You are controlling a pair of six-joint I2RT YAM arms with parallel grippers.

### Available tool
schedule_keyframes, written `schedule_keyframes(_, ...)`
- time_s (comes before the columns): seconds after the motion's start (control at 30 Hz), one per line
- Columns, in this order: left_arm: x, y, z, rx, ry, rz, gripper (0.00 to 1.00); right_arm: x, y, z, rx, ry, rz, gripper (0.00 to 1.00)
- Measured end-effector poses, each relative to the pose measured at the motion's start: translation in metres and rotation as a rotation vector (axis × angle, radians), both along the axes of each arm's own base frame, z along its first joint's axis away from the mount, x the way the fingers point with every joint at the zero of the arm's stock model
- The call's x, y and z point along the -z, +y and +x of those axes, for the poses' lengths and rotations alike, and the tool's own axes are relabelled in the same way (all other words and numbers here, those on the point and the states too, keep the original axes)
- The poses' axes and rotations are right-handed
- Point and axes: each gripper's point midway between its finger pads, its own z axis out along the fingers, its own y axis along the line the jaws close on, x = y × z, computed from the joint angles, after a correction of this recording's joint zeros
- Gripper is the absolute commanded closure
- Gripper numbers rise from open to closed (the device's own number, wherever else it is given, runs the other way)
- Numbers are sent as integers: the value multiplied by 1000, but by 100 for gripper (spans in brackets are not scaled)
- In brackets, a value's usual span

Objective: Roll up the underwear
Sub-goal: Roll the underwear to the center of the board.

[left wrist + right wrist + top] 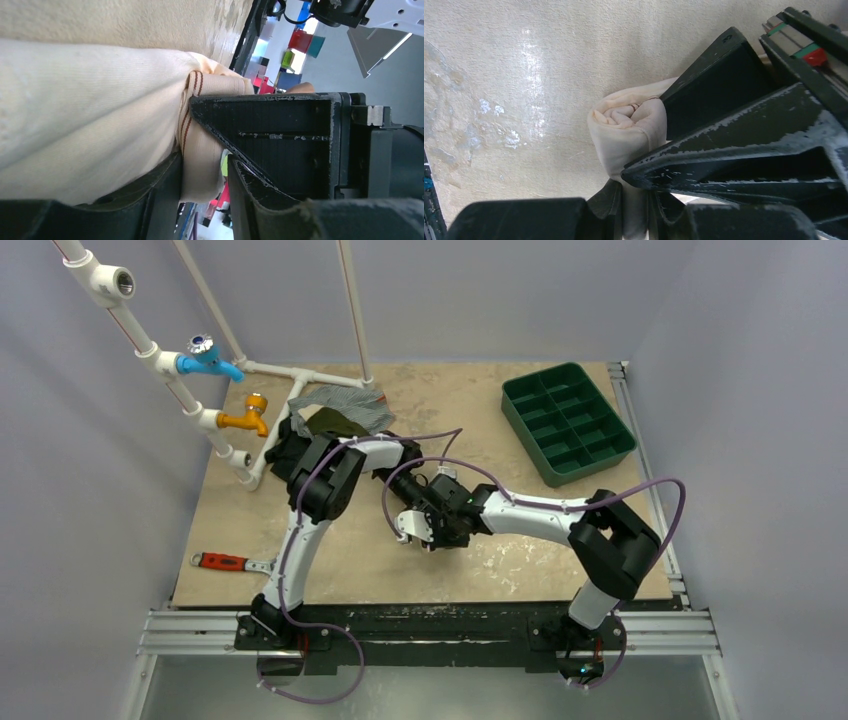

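Left wrist: the underwear point(90, 110), pale ribbed cloth, lies as a fat roll running sideways across the table point(125, 20). The left gripper point(202, 175) is letting go of its striped band end. Right wrist: the roll shows its spiral end, and the right gripper point(634, 210) clamps a lower fold. From above, both grippers hide it mid-table.

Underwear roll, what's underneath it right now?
Bare beige table shows under the underwear. Its lower end is pinched in the right gripper, so what lies beneath that end is hidden.
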Motion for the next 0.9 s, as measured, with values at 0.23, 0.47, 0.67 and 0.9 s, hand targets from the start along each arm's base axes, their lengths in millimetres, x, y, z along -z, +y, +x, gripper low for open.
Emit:
schedule_keyframes(0.23, -3, 7, 7, -5, -22, 18, 50, 0, 1, 1, -1, -14, -16, 100)
schedule_keyframes(0.47, -3, 12, 10, 5, -35, 70, 49, 0, 3, 1, -8, -4, -68, 100)
schedule_keyframes(0.67, -2, 14, 12, 8, -45, 96, 49, -2, 5, -1, -19, 45, -113, 100)
schedule_keyframes(0.9, -3, 16, 19, 25, -50, 154, 48, -4, 10, -9, -34, 145, -147, 100)
